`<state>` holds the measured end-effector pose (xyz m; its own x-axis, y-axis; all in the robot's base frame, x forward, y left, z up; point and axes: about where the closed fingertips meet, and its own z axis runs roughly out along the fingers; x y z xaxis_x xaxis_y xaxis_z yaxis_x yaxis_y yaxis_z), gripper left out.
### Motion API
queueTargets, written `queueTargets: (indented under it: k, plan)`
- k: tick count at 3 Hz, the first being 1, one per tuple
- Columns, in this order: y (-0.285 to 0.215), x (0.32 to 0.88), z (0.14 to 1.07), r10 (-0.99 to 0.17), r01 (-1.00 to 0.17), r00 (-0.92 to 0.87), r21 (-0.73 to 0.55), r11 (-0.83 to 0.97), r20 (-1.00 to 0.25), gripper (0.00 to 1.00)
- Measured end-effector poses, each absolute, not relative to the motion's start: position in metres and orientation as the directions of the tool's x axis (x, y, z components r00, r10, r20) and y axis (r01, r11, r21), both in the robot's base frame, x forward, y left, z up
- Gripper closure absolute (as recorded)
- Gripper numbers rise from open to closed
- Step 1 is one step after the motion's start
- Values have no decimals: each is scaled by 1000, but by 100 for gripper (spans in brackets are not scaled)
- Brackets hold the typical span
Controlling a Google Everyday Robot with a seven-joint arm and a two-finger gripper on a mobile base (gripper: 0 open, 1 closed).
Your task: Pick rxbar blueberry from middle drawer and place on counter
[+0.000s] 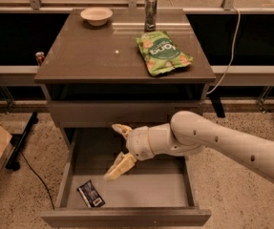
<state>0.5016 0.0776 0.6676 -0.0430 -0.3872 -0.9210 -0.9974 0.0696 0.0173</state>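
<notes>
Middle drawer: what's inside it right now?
The rxbar blueberry lies flat in the near-left corner of the middle drawer. The gripper hangs above the floor, jaws open; it and the arm hide part of the back.

One camera looks down from high before the front edge of the counter [93, 56], facing its far edge, fairly near; the gripper [119, 148] hangs over the middle drawer [127, 217].

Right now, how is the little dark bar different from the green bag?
The rxbar blueberry is small, flat and dark; the green snack bag is bigger and bright green. The bar lies in the open middle drawer; the bag lies on the counter. The claw hangs open over the drawer, nearer the bar. Both are wrapped snacks.
</notes>
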Motion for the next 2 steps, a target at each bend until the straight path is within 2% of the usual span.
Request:
queueTargets:
  k: [2]
  plan:
    - [81, 502, 660, -385, -996, -54, 26, 80, -921, 0]
